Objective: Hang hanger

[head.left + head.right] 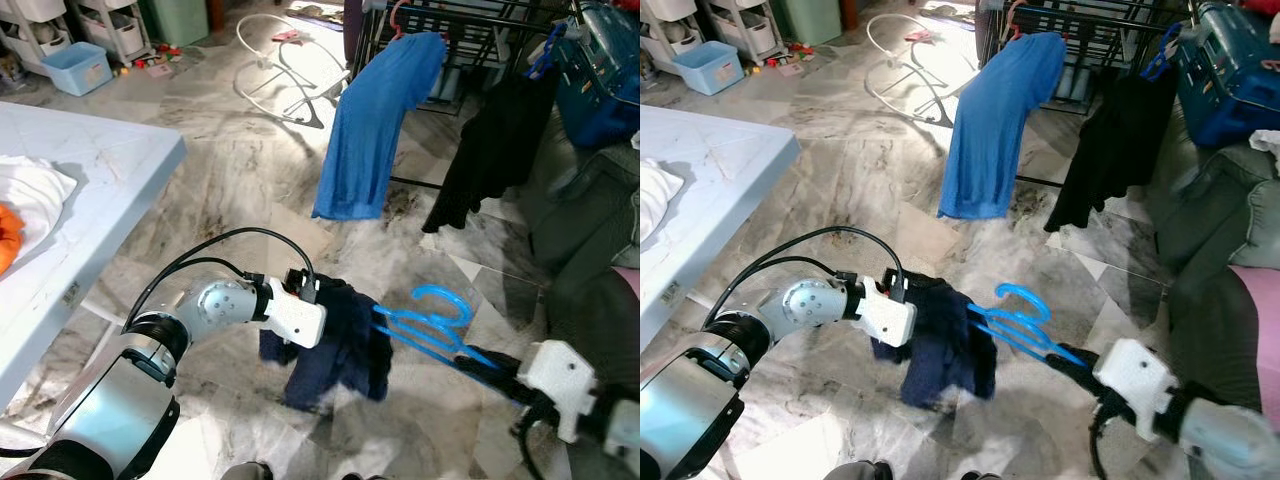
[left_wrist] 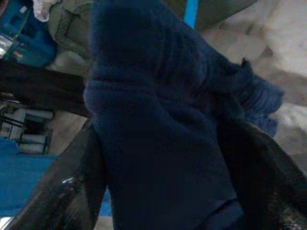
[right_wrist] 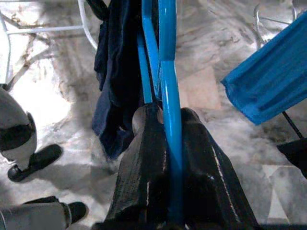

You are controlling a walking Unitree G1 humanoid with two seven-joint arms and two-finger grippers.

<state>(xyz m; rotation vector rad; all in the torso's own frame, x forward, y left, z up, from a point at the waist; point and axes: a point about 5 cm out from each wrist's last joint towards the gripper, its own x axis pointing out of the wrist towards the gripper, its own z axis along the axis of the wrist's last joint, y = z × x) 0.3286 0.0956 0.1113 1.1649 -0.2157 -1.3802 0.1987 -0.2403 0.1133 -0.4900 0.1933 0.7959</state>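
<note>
A blue plastic hanger (image 1: 432, 322) is held out over the marble floor with a dark navy garment (image 1: 335, 350) draped on its far end. My right gripper (image 3: 165, 127) is shut on the hanger's blue bar (image 3: 169, 96), fingers (image 3: 201, 163) pressed on both sides. My left gripper (image 1: 312, 290) reaches in from the left and is open around the navy garment (image 2: 158, 124), whose cloth bunches between its fingers (image 2: 72, 187). A black drying rack (image 1: 470, 30) stands at the back with a blue shirt (image 1: 375, 125) and a black garment (image 1: 490, 145) hanging on it.
A white table (image 1: 90, 180) with white cloth and something orange sits at the left. A dark sofa (image 1: 590, 220) and a blue bag (image 1: 600, 70) are at the right. A white wire frame (image 1: 285, 65) and storage bins (image 1: 75, 65) lie at the back. A person's shoes (image 3: 33, 163) stand nearby.
</note>
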